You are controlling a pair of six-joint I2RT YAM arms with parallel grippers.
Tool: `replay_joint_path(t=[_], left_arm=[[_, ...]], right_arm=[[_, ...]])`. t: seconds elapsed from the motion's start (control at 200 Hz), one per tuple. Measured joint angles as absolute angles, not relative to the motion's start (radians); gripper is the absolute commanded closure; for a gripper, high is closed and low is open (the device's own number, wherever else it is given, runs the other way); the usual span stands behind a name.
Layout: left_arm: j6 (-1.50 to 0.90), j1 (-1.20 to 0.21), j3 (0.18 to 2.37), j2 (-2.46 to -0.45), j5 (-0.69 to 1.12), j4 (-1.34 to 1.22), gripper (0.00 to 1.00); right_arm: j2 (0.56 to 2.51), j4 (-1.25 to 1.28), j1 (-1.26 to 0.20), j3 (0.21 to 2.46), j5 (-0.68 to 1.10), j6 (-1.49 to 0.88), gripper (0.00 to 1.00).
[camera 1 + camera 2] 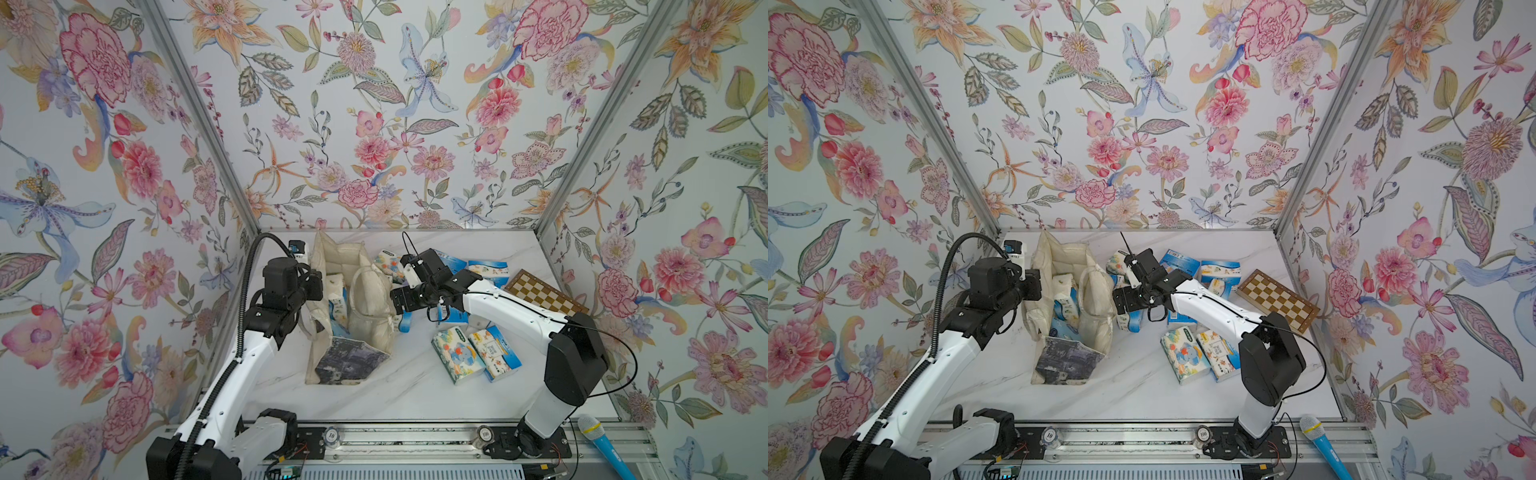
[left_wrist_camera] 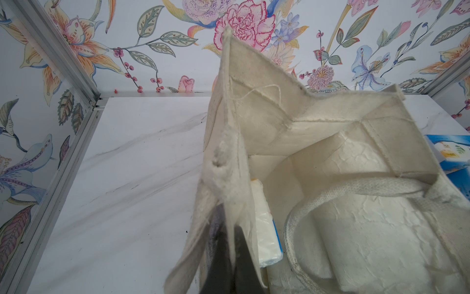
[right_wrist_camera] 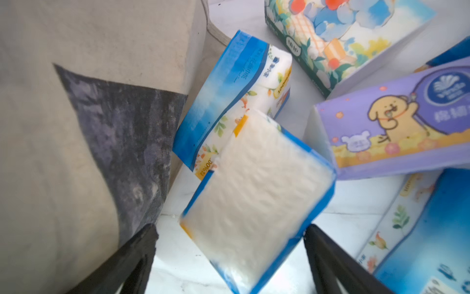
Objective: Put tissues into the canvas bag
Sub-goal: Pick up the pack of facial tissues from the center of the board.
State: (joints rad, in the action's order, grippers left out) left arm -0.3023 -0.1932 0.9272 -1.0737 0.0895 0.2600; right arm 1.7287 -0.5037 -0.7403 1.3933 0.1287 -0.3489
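Observation:
The cream canvas bag stands open on the left half of the table, with its dark printed panel folded toward the front. My left gripper is shut on the bag's left wall and holds it up. Tissue packs sit inside. My right gripper is open just right of the bag, outside it. A blurred blue-and-white pack is tilted between its jaws, and another pack leans on the bag. A lavender pack lies beside them.
Two cartoon packs lie at front right, with more packs at the back. A brown-and-cream chessboard rests by the right wall. A blue microphone lies on the front rail. Floral walls enclose three sides.

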Motion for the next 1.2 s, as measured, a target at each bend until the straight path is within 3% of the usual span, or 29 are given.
replay_joint_path(t=[0.325,0.435,0.636,0.911,1.201], left_arm=[[-0.295,-0.193,0.925,-1.074,0.089,0.259,0.99],[-0.293,-0.193,0.925,-1.074,0.083,0.259,0.99],[-0.284,-0.193,0.925,-1.075,0.071,0.26,0.99],[-0.284,-0.193,0.925,-1.082,0.071,0.256,0.99],[-0.285,-0.193,0.92,-1.089,0.071,0.248,0.99]], right_arm=[[1.823,-0.496,-0.74,1.419,0.069,-0.356,0.12],[1.827,-0.497,-0.74,1.422,0.054,-0.362,0.24],[1.821,-0.503,-0.74,1.417,0.03,-0.368,0.55],[1.674,-0.576,-0.74,1.359,-0.004,-0.345,0.57],[1.343,-0.604,-0.721,1.414,-0.083,-0.24,0.54]])
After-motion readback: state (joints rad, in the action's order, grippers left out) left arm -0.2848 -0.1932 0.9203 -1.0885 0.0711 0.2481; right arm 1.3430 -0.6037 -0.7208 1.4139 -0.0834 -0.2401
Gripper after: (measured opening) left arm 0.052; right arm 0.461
